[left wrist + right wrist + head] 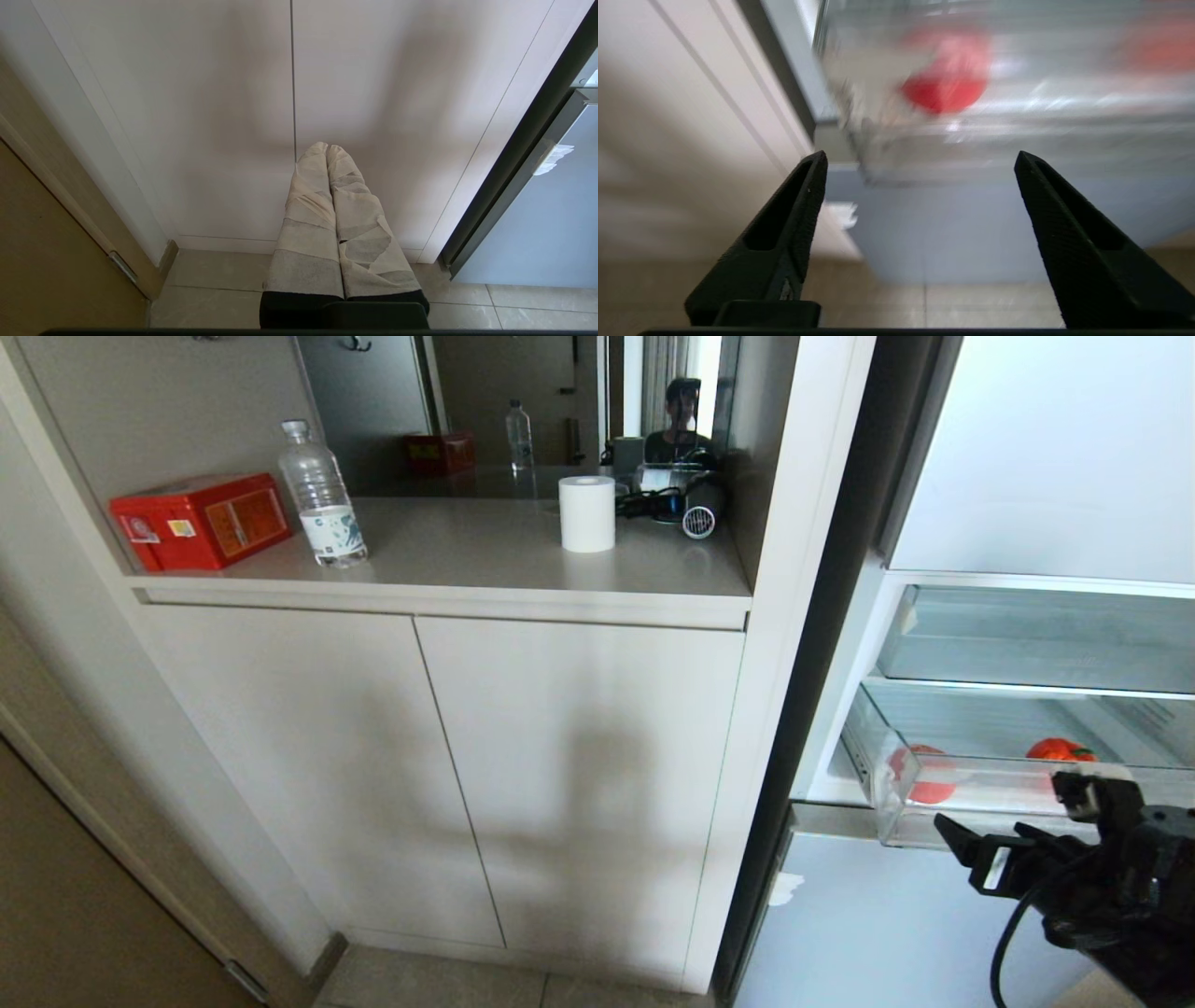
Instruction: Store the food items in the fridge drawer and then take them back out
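red fruit (924,775) sits in fridge drawer (980,807), left end behind the clear front wall — about 10 o'clock from right gripper (1032,831), jaws spread, empty, nearer arm. left gripper (329,151) clenched, parked.

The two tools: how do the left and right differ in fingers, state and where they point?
Left tool: fingers wrapped in pale tape, pressed shut, pointing at the cabinet doors. Right tool: bare black fingers, spread wide open with nothing between them, pointing at the fridge drawer with a red fruit inside. Both hold nothing.
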